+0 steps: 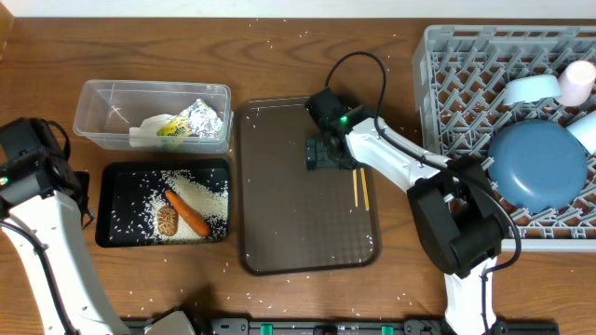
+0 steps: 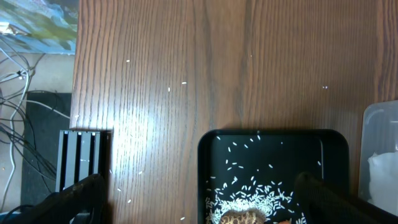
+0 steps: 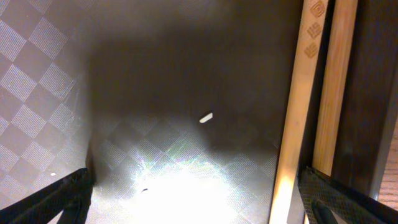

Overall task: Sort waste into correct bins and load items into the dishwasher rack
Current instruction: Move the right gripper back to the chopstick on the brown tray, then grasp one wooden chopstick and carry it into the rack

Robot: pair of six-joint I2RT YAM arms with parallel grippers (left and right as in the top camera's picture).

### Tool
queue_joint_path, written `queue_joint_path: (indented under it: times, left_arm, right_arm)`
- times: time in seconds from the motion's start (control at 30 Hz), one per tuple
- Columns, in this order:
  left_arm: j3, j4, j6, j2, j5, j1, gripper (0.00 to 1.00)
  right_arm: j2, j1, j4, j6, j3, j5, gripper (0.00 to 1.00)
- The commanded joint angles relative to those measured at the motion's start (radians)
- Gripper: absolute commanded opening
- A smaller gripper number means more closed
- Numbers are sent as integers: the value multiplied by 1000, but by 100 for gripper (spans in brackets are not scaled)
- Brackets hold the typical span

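Note:
The wooden chopsticks (image 1: 359, 187) lie on the brown serving tray (image 1: 279, 233), at its right side. My right gripper (image 1: 326, 156) is open low over that tray, just left of the chopsticks (image 3: 298, 124); in the right wrist view (image 3: 199, 202) one finger is close beside them. The grey rack (image 1: 447, 84) holds the dark blue plate (image 1: 537, 166), white bowl (image 1: 531, 88), white cup (image 1: 577, 82) and light pink cup (image 1: 587, 130). My left gripper (image 1: 82, 197) is open and empty beside the black tray (image 1: 112, 177).
The black tray holds a carrot (image 1: 186, 212), a brown lump (image 1: 167, 220) and rice (image 1: 200, 191); tray, rice (image 2: 249, 193) and lump (image 2: 239, 218) show in the left wrist view. The clear container (image 1: 102, 102) holds foil (image 1: 205, 118), wrapper (image 1: 172, 128) and napkin (image 1: 144, 136). Rice grains dot the table.

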Motion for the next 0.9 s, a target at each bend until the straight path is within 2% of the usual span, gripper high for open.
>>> queue_joint_path:
  times: [0.0, 0.07, 0.13, 0.2, 0.23, 0.3, 0.43, 0.57, 0.73, 0.8, 0.87]
  left_arm:
    - [-2, -3, -6, -2, -6, 5, 98]
    - [-2, -3, -6, -2, -6, 5, 98]
    - [-2, -3, -6, -2, -6, 5, 98]
    - [-2, -3, -6, -2, -6, 5, 98]
    - [-2, -3, -6, -2, -6, 5, 98]
    - [-2, -3, -6, -2, -6, 5, 98]
    - [-2, -3, -6, -2, -6, 5, 98]
    - [-2, -3, -6, -2, -6, 5, 98]
    - [-2, -3, -6, -2, -6, 5, 98]
    - [-2, -3, -6, -2, -6, 5, 98]
    - [-2, -3, -6, -2, -6, 5, 98]
  right_arm:
    - [12, 5, 0, 15, -5, 19, 99]
    - [12, 5, 0, 15, -5, 18, 99]
    - [13, 6, 1, 16, -6, 19, 95]
    - [14, 5, 3, 27, -11, 21, 83]
    - [14, 5, 6, 39, -15, 26, 73]
    - [14, 5, 11, 45, -22, 31, 61]
    - [14, 5, 26, 45, -34, 35, 40]
    - [14, 5, 29, 45, -39, 35, 24]
    - [14, 5, 25, 53, -39, 34, 11]
    - [14, 5, 19, 53, -39, 34, 2]
    - [14, 5, 11, 53, -38, 34, 1]
